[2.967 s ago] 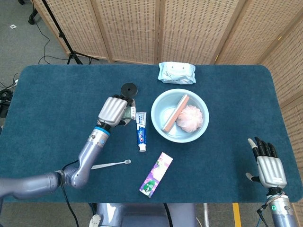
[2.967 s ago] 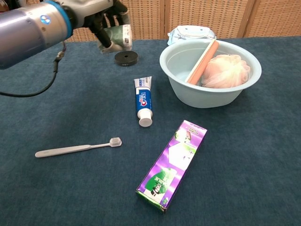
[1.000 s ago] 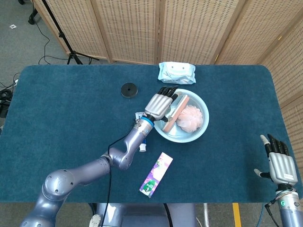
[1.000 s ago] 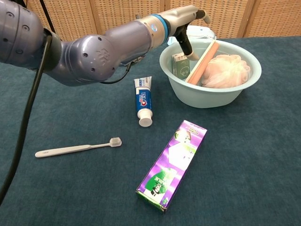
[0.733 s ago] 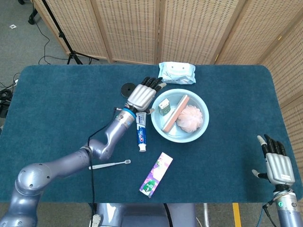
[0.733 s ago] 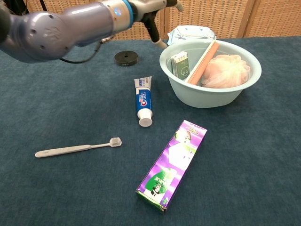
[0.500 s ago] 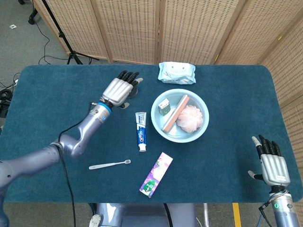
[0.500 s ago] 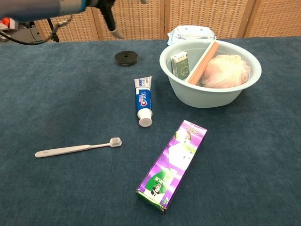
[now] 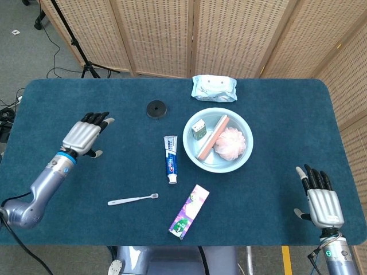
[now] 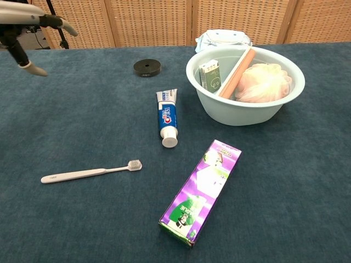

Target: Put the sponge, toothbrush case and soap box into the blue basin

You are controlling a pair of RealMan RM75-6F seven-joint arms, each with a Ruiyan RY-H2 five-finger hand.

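Grey left hand point(image 10: 33, 33) half out of frame

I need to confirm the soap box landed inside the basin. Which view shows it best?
The chest view: the soap box stands close and large against the blue basin's inner wall, label visible. The head view shows it inside the basin too, but small, from above.

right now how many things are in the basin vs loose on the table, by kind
In the blue basin:
soap box: 1
toothbrush case: 1
sponge: 1
On the table:
toothpaste tube: 1
toothbrush: 1
purple carton: 1
black disc: 1
wipes pack: 1
Total: 8, plus the basin
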